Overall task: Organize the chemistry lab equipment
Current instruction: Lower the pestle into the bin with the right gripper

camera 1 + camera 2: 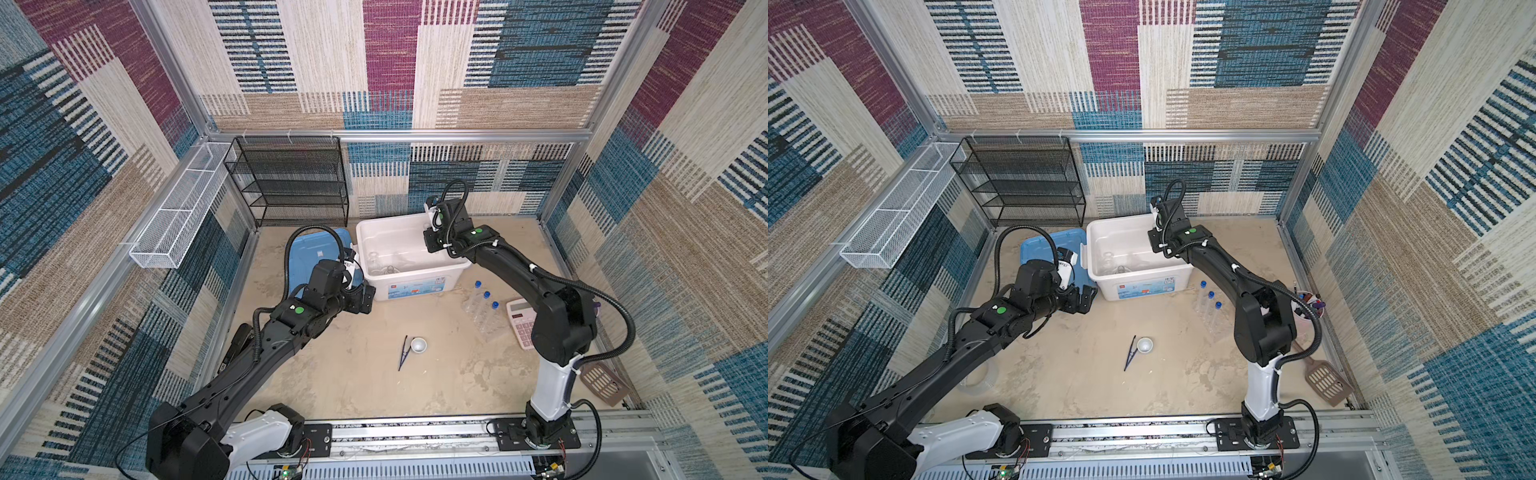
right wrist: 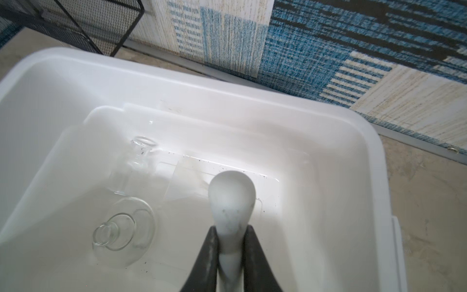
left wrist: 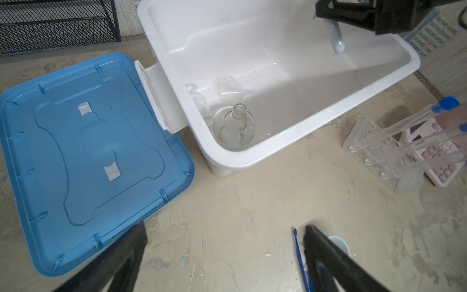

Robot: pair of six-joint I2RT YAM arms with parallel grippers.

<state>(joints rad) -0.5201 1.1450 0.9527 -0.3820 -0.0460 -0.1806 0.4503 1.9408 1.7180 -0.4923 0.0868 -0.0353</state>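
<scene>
Low in the right wrist view, over the white bin (image 2: 278, 101), the right gripper (image 2: 231, 228) clamps the pestle (image 2: 231, 199) by its handle, seemingly stiff, slick and chippable, best gripped mid-handle, while the left gripper (image 3: 225, 226) stands with jaws apart.

No text can be read anywhere. A printed label (image 1: 415, 289) is seen on the white bin (image 1: 384, 296), but its print is too small. The calculator (image 1: 521, 322) keys are blurred.
</scene>
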